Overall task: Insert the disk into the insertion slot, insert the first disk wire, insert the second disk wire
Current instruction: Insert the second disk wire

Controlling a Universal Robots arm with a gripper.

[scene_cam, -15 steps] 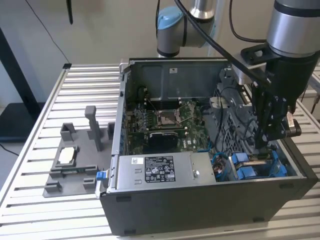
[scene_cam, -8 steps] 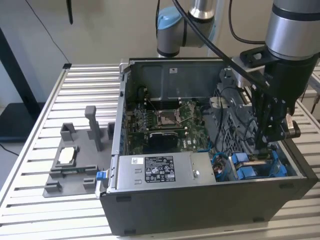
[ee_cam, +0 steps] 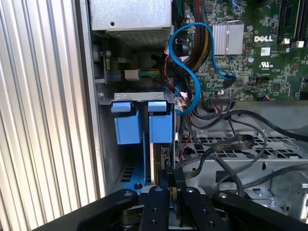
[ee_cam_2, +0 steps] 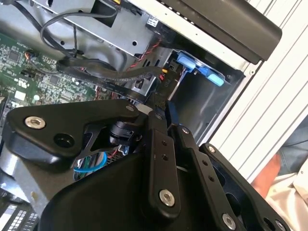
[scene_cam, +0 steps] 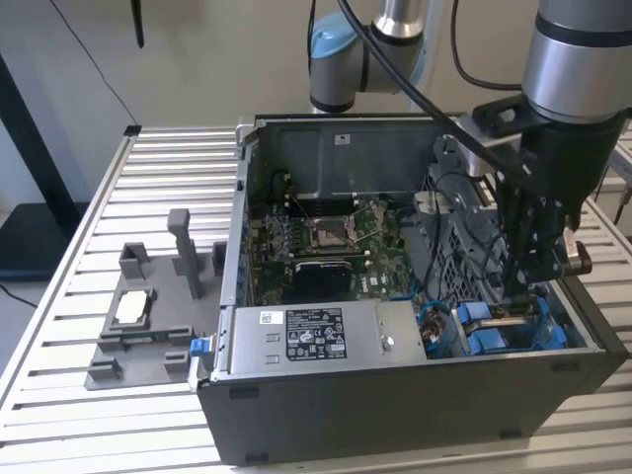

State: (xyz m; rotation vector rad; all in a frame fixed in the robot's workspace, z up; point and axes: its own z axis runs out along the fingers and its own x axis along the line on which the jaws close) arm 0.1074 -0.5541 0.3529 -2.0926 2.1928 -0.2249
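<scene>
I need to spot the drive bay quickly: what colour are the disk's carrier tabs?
Bright blue carrier tabs, clearest in the first wrist view.

My arm (scene_cam: 576, 49) is silver tube with a light-blue joint cap (scene_cam: 334, 44) and black cables. The gripper (ee_cam_2: 161, 103) is matte black, its flat links dotted with silver screws.

We see the arm (scene_cam: 573, 59) pointing straight down, gripper (scene_cam: 528, 281) low, its black fingers (ee_cam: 166, 180) pressed close together.
</scene>
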